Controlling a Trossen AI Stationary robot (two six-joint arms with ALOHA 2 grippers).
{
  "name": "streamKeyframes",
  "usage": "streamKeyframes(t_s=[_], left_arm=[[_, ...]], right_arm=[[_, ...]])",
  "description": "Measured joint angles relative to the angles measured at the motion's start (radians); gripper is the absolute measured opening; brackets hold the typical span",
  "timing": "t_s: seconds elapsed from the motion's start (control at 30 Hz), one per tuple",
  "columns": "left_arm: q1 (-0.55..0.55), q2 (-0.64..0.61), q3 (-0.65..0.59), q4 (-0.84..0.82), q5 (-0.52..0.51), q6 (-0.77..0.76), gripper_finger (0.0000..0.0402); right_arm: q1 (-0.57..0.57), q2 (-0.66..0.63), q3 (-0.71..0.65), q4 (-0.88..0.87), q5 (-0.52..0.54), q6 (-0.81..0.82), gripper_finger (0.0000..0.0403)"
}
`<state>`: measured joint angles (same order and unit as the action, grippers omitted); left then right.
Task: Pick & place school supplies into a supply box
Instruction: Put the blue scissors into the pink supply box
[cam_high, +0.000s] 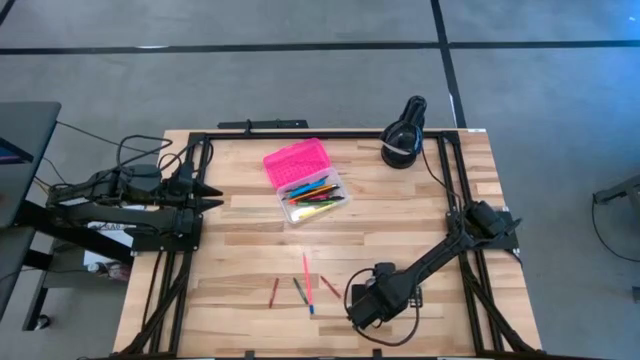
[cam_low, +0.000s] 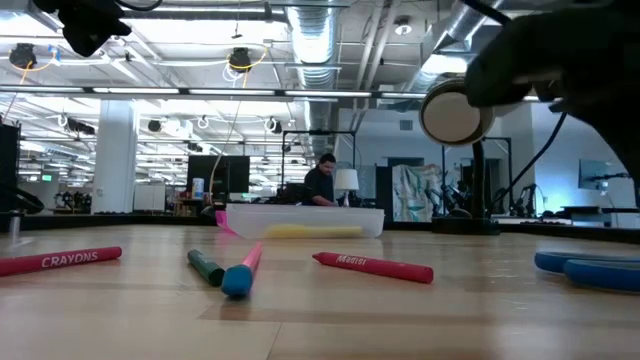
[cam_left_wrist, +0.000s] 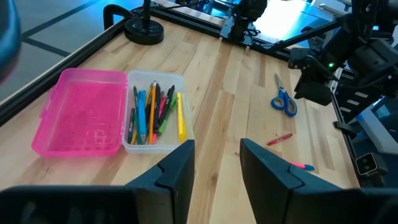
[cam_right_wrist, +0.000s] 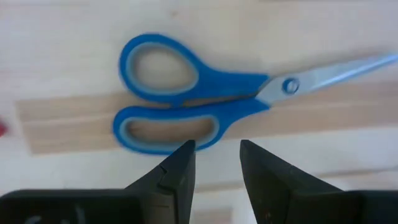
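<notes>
Scissors (cam_right_wrist: 205, 102) lie flat on the desk (cam_high: 240, 260) beneath the right claw (cam_right_wrist: 216, 163) — parted, empty; it should be lowered squarely astride the handles — then closed.

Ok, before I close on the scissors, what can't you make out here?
- Scissors: hidden under the right arm in the high view; blade tips cut off by the right wrist view's edge.
- Right gripper: its height above the table, no view shows.
- Supply box contents: low view's wall blurs them.
- Left gripper waits, open.
</notes>
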<state>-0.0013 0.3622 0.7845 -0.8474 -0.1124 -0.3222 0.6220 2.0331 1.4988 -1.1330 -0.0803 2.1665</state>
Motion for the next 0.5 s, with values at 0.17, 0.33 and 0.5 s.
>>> streamKeyframes(t_s=[0.17,0.33,0.5], left_arm=[[0.000,0.000,0.000,0.000,0.000,-0.010,0.0121],[0.000,0.000,0.000,0.000,0.000,-0.022,0.0121],[0.000,0.000,0.000,0.000,0.000,-0.031,0.0121]], right_arm=[[0.000,0.000,-0.018,0.027,0.003,-0.040,0.0120],[-0.011,0.000,-0.018,0.035,0.028,-0.082,0.0120],[-0.030,0.000,-0.018,0.050,0.025,-0.132,0.0120]])
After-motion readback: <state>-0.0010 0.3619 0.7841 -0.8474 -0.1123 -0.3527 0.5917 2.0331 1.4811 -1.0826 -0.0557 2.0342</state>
